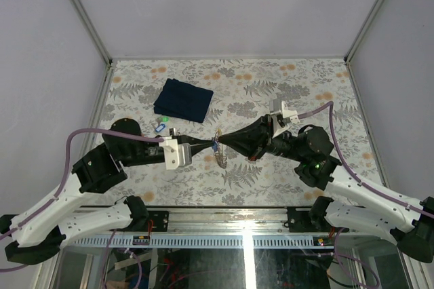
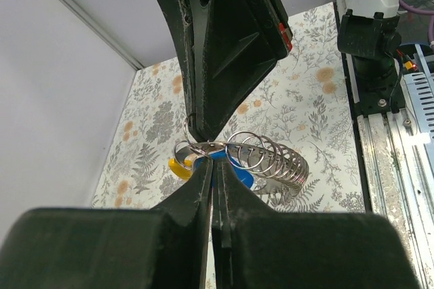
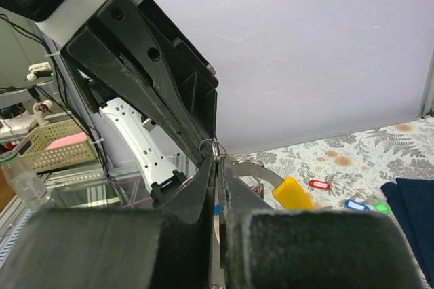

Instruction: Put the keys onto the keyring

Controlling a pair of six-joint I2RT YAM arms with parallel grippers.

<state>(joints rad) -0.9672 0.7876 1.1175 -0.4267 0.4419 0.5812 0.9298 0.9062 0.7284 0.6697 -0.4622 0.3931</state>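
keyring [image 2: 203,144] is hanging in the air over the middle of the floral table [image 1: 305,85], caught between the two arms, which are meeting tip to tip. left gripper [image 2: 212,167] is reaching in from the left with its jaws pressed together, pinching the thin wire loop at their very tips. right gripper [image 3: 217,163] is coming from the opposite side, its jaws likewise clamped tight on the same loop, so that the two sets of tips are almost touching. yellow-tagged key [image 2: 178,167] and blue-tagged key [image 2: 239,175] are hanging at the loop just under the tips, and a row of small metal rings [image 2: 271,160] is trailing off beside them like a coil; how each is threaded is too tangled to make out. red-tagged key [image 3: 319,184], a second blue-tagged key [image 3: 354,204] and green-tagged key [image 3: 380,206] are lying loose on the table, close together and well apart from the loop. they are sitting near the near-left corner of a folded dark blue cloth [image 1: 183,99], which is lying flat toward the far left of the table.
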